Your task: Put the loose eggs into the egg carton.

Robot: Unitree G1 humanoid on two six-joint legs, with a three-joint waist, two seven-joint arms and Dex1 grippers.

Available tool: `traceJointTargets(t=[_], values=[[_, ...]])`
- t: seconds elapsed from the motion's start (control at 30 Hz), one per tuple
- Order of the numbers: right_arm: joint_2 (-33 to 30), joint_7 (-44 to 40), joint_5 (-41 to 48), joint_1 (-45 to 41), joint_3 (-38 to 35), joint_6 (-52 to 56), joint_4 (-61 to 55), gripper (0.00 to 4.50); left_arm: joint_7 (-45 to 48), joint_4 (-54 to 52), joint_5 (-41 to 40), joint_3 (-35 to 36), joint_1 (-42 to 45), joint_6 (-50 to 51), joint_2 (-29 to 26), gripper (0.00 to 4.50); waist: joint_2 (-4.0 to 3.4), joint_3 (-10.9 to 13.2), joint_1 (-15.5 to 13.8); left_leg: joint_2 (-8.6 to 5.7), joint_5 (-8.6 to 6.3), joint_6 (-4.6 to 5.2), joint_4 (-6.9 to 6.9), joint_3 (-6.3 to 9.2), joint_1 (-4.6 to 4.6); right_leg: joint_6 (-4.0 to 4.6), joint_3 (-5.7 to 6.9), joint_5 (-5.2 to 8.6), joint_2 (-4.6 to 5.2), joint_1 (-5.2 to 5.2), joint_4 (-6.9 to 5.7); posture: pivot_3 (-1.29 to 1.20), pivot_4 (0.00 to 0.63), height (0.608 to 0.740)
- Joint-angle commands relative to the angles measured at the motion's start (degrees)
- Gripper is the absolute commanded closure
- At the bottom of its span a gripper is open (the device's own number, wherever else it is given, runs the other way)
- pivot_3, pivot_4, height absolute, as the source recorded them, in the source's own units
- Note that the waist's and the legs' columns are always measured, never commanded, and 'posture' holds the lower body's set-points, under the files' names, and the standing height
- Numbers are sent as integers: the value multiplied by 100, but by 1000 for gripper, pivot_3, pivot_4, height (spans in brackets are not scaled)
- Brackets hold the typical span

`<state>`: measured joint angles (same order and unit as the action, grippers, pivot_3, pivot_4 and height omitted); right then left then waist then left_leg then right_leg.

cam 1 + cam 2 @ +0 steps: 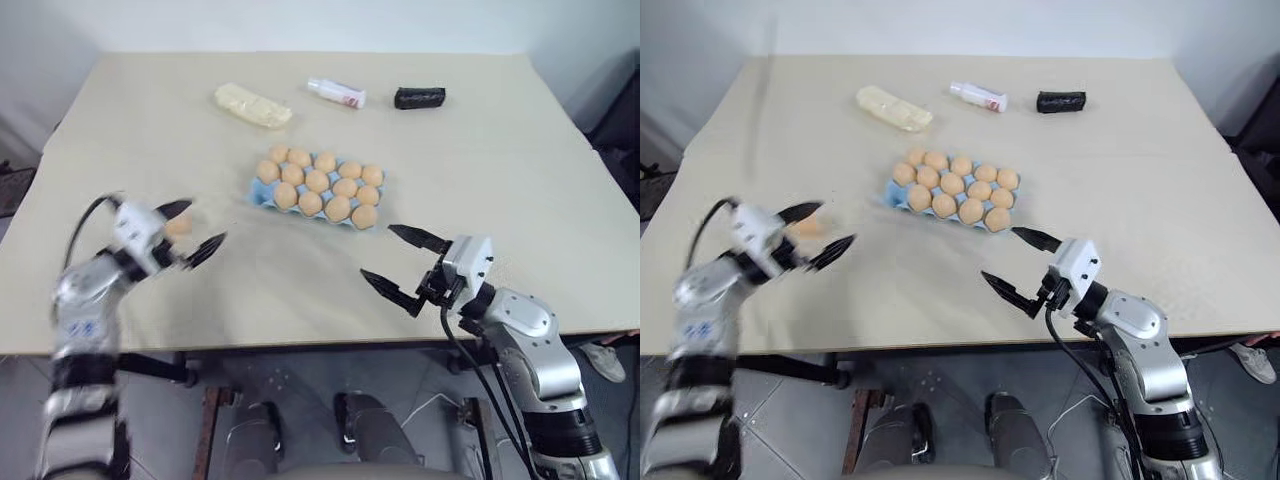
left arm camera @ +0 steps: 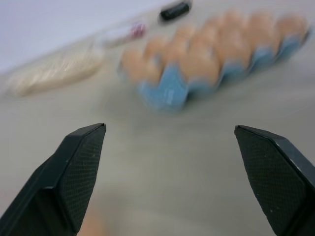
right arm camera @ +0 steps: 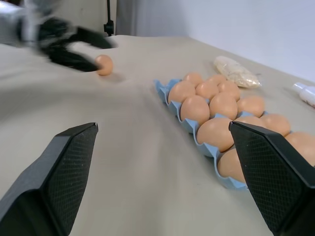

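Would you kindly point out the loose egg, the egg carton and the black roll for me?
loose egg [image 3: 104, 64]: right wrist view, middle of its shell.
egg carton [image 1: 262, 196]: left eye view, its bare blue near corner.
black roll [image 1: 1061, 101]: right eye view, middle of its side.

Head pair high, wrist cameras low

Both eye views look down over the whole tabletop [image 1: 480, 150]; each wrist view skims it closely, sharing the egg carton [image 3: 173, 105].
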<state>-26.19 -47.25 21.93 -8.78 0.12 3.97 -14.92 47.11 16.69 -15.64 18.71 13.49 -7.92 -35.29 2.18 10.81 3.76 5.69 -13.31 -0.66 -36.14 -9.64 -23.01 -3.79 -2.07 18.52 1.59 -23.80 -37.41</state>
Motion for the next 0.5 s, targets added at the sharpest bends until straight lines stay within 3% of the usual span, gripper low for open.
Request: traceJointTargets(t=[0.03, 0.13, 0.17, 0.2, 0.27, 0.5], values=[[30, -246, 139, -214, 76, -115, 90, 0, -586, -1071, -260, 651, -806, 412, -34, 24, 1, 0, -28, -2, 2, -1, -1, 8, -1, 3, 1, 1, 4, 1, -1, 0, 150, 740], [74, -395, 181, -342, 137, -159, 226, 0, -1080, -1485, -343, 1025, -1514, 662, 224, 24, 1, -2, -67, -12, 2, -25, -1, 33, -3, 18, 0, -4, 28, 8, 4, 0, 150, 740], [80, -427, 178, -379, 153, -159, 270, 0, -1235, -1648, -362, 1093, -1709, 755, 330, 24, 3, -2, -60, -13, 4, -22, 1, 37, -2, 37, 1, 0, 33, 14, 9, 0, 150, 740], [86, -457, 171, -413, 171, -158, 311, 0, -1387, -1801, -344, 1120, -1874, 845, 427, 24, 4, -3, -54, -15, 6, -18, 6, 35, -3, 113, 2, 35, 40, 17, 18, 0, 150, 740], [103, -505, 163, -469, 191, -159, 381, 0, -1627, -2012, -348, 1100, -2008, 1035, 590, 24, 7, -5, -49, -23, 9, -13, 9, 33, -2, 112, 4, 33, 53, 23, 21, 0, 150, 740], [127, -584, 131, -610, 187, -146, 533, 0, -2352, -1917, -143, 618, -1016, 1667, 764, 24, 16, -11, -71, -31, 12, -9, 14, 41, -14, 105, 17, 29, 60, 25, 36, 0, 150, 740]])
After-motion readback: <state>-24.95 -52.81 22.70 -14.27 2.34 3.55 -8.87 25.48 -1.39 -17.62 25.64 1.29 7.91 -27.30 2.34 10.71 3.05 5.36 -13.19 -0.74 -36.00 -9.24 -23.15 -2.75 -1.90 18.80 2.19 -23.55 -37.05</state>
